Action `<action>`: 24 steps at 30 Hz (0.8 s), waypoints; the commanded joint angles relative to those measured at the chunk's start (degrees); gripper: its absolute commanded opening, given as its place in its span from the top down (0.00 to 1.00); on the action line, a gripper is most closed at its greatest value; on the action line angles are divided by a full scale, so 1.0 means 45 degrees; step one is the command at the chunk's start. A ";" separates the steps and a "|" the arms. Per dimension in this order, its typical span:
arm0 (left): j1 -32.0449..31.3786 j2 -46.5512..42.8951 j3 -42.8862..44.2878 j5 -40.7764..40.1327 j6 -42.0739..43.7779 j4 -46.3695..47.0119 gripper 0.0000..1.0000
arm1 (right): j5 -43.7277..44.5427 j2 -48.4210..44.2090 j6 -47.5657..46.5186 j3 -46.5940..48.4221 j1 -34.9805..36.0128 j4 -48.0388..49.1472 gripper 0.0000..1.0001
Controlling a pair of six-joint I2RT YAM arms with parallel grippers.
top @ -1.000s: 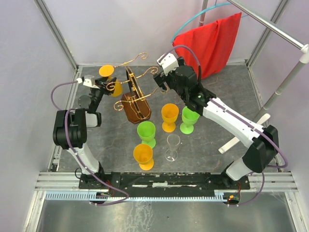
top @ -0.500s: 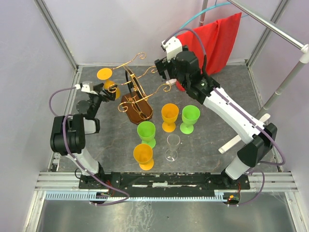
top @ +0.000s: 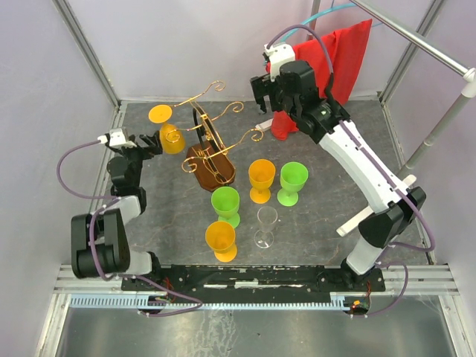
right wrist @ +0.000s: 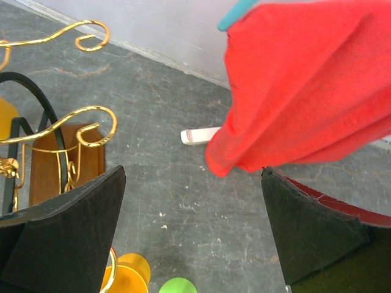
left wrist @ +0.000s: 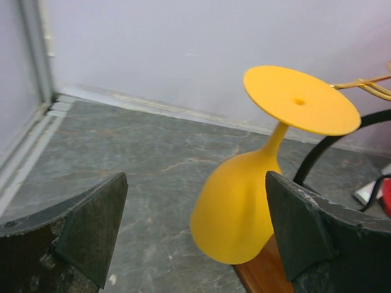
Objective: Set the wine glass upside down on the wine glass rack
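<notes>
An orange wine glass point(top: 171, 137) hangs upside down, foot up, from a gold wire arm at the left of the wine glass rack point(top: 210, 165). My left gripper point(top: 151, 141) is open just left of the glass. In the left wrist view the glass point(left wrist: 244, 201) sits ahead between the wide-apart jaws of that gripper point(left wrist: 195, 232), near the right finger, and the fingers do not clamp it. My right gripper point(top: 266, 97) is open and empty, raised behind the rack near the red cloth. The right wrist view shows that gripper point(right wrist: 192, 232) over bare floor, with the rack's gold curls point(right wrist: 91, 119) at the left.
Several glasses stand in front of the rack: orange point(top: 261, 178), green point(top: 293, 182), green point(top: 225, 204), orange point(top: 221, 239), and a clear one point(top: 265, 225). A red cloth point(top: 327, 67) hangs at the back right. A white pole point(top: 431, 134) slants along the right side.
My left gripper has let go of the orange glass and drawn back left, leaving it hanging on the rack. My right gripper has lifted away from the rack toward the red cloth.
</notes>
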 commanded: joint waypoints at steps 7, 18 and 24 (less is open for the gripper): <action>0.0076 -0.3132 0.2661 -0.4345 0.0189 -0.7722 0.01 | 0.0227 0.0237 0.1758 0.0247 -0.1719 -0.2990 0.01; 0.0049 -0.2799 0.7484 -0.1397 -0.0218 -1.1331 0.01 | -0.1021 -0.0931 0.1597 -0.2386 -0.1924 -0.3932 0.09; -0.0189 -0.2401 0.9339 -0.0040 -0.0573 -1.2398 0.01 | -0.0986 -0.1631 0.1590 -0.3110 -0.1926 -0.5669 0.12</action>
